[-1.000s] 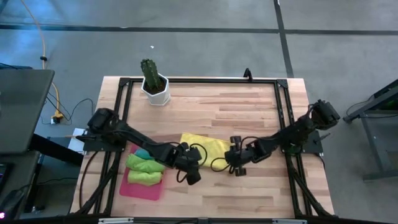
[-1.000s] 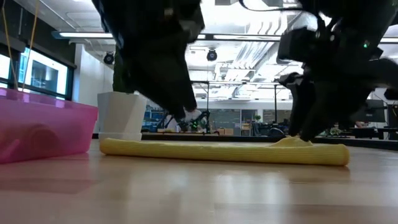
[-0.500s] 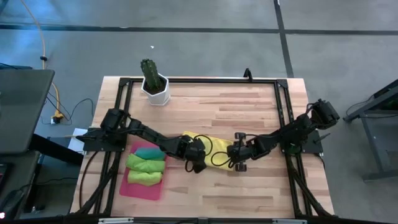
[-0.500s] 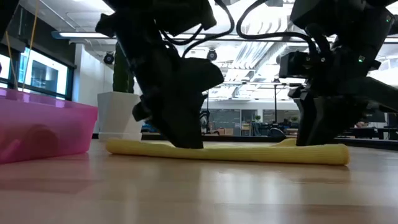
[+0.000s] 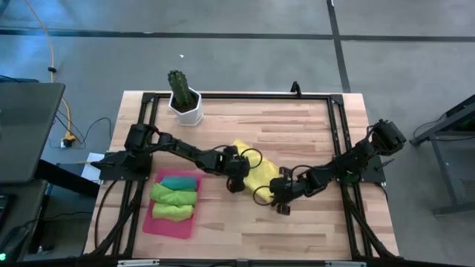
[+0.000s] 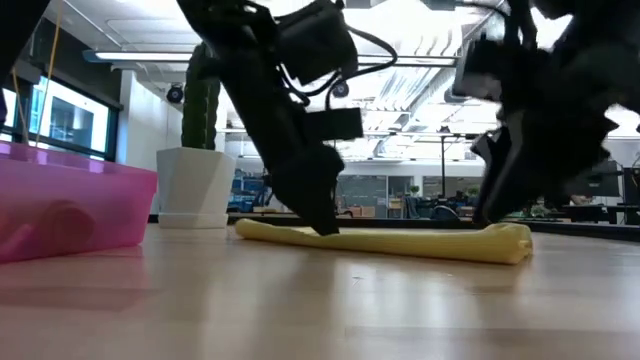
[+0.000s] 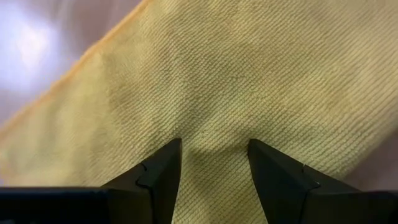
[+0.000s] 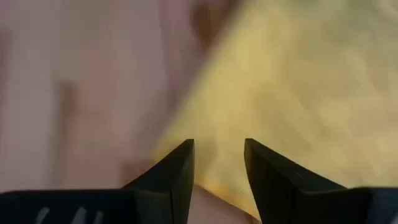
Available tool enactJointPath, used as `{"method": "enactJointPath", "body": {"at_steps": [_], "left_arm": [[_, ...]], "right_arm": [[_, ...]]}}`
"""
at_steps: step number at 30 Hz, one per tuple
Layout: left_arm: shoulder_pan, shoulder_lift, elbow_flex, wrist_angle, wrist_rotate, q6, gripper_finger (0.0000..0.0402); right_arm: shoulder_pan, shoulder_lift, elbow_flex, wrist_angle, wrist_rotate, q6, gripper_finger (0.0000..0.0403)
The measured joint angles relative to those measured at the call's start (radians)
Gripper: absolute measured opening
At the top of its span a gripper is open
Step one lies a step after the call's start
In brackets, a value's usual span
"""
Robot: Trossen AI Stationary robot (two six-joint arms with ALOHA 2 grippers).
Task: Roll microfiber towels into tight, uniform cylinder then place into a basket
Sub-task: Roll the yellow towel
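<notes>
A yellow towel lies slantwise on the wooden table's middle, thick and flat. My left gripper stands on its left end, fingers apart. My right gripper is at its right end, fingers apart. The pink basket at the near left holds a teal roll, a green roll and a lime green roll. My left gripper sets both fingertips down on the towel's upper face near its left end, slanting down from above. The cloth dents a little between them. The towel lies on the table. My right gripper has its fingertips at the edge of the towel's right end, slanting down from above. The view is blurred. From table height the fingers reach the cloth's end, which rests on the table.
A cactus in a white pot stands at the far left. A black frame runs round the table's edges. Bare wood lies beyond the towel, and more along the near edge.
My left gripper has gone from beside the basket toward the far edge and down onto the towel, rolling its wrist. My right gripper has rolled its wrist almost in place. The towel has turned from lying left to right into a slant and looks shorter from table height.
</notes>
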Motion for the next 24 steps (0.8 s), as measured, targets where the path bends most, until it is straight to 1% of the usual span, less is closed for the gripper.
{"method": "enactJointPath", "body": {"at_steps": [3, 6, 10, 15, 19, 21, 24], "left_arm": [[0.037, 0.000, -0.001, 0.035, 0.002, 0.193, 0.0174], [0.067, 0.002, -0.002, 0.087, 0.001, 0.291, 0.0174], [0.093, 0.002, -0.002, 0.129, -0.006, 0.302, 0.0174], [0.091, 0.002, -0.002, 0.126, -0.005, 0.318, 0.0174], [0.070, -0.002, -0.002, 0.101, -0.003, 0.274, 0.0174], [0.054, -0.008, -0.002, 0.098, -0.003, 0.245, 0.0174], [0.025, -0.022, 0.000, 0.099, -0.003, 0.211, 0.0174]], "right_arm": [[0.019, 0.000, 0.001, 0.073, 0.044, -0.020, 0.0134], [0.026, 0.000, 0.018, 0.073, 0.047, -0.071, 0.0134], [0.025, 0.000, 0.054, -0.003, 0.041, -0.121, 0.0134], [0.016, 0.000, 0.132, -0.222, 0.040, -0.200, 0.0134], [0.003, 0.000, 0.200, -0.423, 0.040, -0.239, 0.0134], [-0.007, 0.000, 0.220, -0.513, 0.056, -0.254, 0.0134], [-0.029, -0.001, 0.226, -0.577, 0.098, -0.274, 0.0134]]}}
